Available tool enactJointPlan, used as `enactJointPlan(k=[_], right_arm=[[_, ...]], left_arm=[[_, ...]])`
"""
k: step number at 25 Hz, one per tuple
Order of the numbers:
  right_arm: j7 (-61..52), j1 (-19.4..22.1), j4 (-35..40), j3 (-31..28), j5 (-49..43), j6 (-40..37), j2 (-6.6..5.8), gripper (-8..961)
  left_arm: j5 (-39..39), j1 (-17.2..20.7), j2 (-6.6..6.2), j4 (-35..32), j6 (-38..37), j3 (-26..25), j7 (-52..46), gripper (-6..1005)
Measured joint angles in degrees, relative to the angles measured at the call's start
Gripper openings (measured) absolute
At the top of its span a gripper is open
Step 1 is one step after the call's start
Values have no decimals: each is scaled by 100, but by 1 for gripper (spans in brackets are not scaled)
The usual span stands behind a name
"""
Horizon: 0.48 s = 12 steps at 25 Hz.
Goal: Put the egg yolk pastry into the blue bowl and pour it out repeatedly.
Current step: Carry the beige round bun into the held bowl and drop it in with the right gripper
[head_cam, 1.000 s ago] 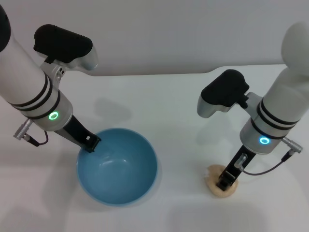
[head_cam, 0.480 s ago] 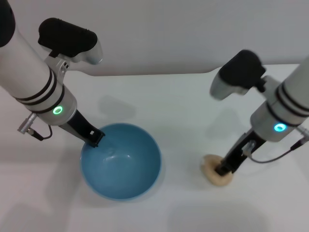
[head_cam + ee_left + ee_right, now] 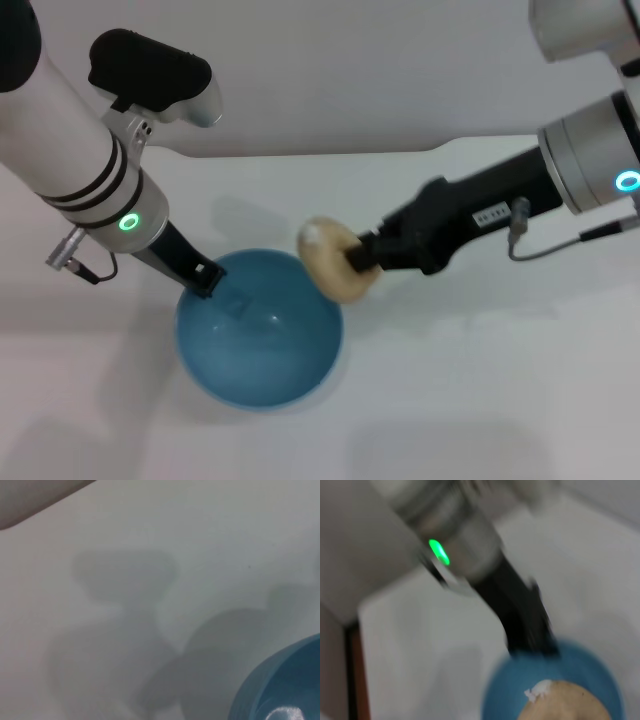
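The light-blue bowl (image 3: 258,330) stands on the white table in the head view. My left gripper (image 3: 203,277) is shut on its far left rim. My right gripper (image 3: 357,258) is shut on the pale beige egg yolk pastry (image 3: 335,261) and holds it in the air over the bowl's right rim. In the right wrist view the pastry (image 3: 565,702) hangs above the bowl (image 3: 510,690), with the left arm's black gripper (image 3: 532,635) at the rim behind it. The left wrist view shows only a part of the bowl (image 3: 280,685).
The white table (image 3: 480,380) stretches bare to the right and front of the bowl. Its far edge (image 3: 330,152) meets a pale wall behind both arms.
My right gripper has lifted the pastry off the table at the front right and carried it left and up to the bowl's right rim. The left gripper and bowl shifted slightly.
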State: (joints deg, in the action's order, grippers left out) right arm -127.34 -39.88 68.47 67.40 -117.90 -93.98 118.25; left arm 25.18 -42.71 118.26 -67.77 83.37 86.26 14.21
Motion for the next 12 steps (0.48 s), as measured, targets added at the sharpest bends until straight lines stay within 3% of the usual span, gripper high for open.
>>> enactJointPlan(k=[8, 12], right_arm=[[186, -232, -571, 709, 124, 924, 6, 27], [186, -306, -765, 770, 118, 1102, 5, 5]], left_arm=[[299, -4, -1, -95, -158, 54, 64, 22], [340, -8, -3, -154, -183, 75, 75, 22]])
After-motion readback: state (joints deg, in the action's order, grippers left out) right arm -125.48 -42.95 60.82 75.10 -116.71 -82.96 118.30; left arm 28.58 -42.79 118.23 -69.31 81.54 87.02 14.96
